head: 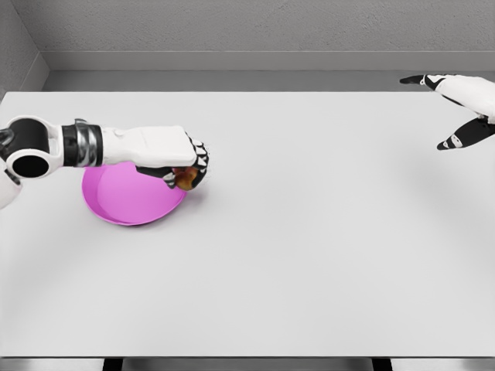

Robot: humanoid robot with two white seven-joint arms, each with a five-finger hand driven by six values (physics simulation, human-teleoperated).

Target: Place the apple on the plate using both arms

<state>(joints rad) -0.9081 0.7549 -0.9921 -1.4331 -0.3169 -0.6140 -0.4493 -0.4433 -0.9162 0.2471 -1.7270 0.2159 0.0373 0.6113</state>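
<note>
A pink plate (128, 201) lies on the white table (309, 247) at the left. My left hand (186, 164) reaches in from the left over the plate's right rim, fingers curled around a reddish-brown apple (186, 179). Only a small part of the apple shows under the fingers, just above the plate's edge. My right hand (456, 108) hovers at the far right edge of the view, fingers spread and holding nothing, far from the plate.
A strip of grey floor lies between the table's far edge and a grey wall (247, 31) at the back. The near edge runs along the bottom of the view.
</note>
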